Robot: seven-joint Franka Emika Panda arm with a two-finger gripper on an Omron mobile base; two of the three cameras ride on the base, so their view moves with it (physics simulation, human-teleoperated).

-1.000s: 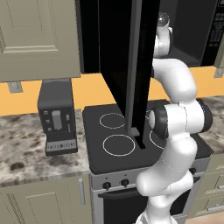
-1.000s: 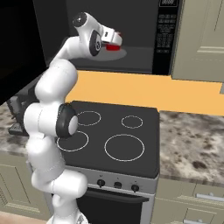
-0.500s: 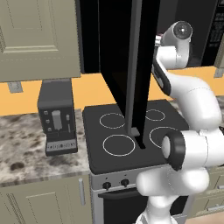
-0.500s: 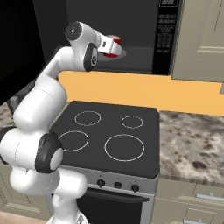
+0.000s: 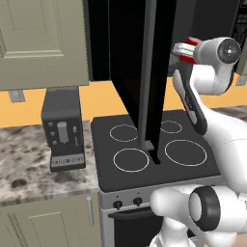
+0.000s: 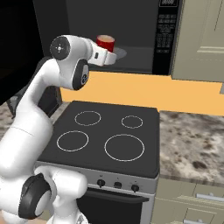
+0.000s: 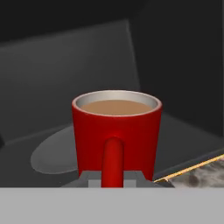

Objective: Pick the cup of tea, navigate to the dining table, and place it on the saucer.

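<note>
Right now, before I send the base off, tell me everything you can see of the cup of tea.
The cup of tea is a glossy red cylindrical mug, ceramic by its look, with a pale grey inner wall and a looped handle facing the hand camera. It stands upright, nearly full of light brown tea, level and unspilled. The gripper is shut on its handle, holding it at the mouth of the open microwave, near the grey turntable. Whether its base rests on the floor there, I cannot tell.

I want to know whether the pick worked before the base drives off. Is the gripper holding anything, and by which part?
Yes: the gripper is shut on the red cup of tea, gripping its looped handle, in front of the open microwave.
</note>
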